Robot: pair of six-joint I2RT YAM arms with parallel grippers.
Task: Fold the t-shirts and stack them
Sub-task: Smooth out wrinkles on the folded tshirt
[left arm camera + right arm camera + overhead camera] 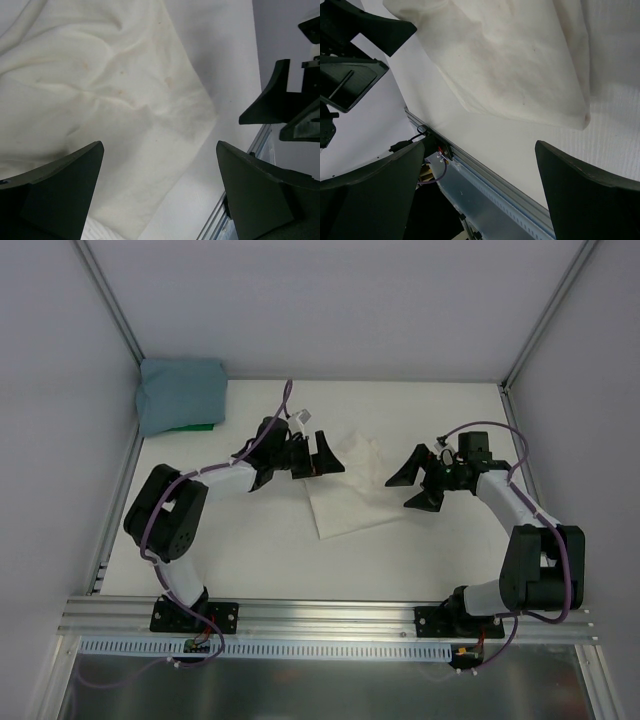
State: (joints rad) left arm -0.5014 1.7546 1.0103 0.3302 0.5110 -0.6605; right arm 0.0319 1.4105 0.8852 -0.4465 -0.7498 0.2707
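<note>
The cream t-shirt [345,485] lies folded in the middle of the white table [250,540], its near edge and corners flat, with bare table on its near, left and right sides. The left gripper [318,460] hovers over the shirt's far-left edge, jaws spread wide, holding nothing. The right gripper [413,487] hangs just beside the shirt's right edge, jaws equally wide and also empty. The two face each other across the shirt. The teal t-shirt [180,392] sits folded in the far left corner against the wall, well apart from both grippers, with something green [195,427] peeking from under its near edge. A small white tag [303,417] by the left wrist carries print too small to read
</note>
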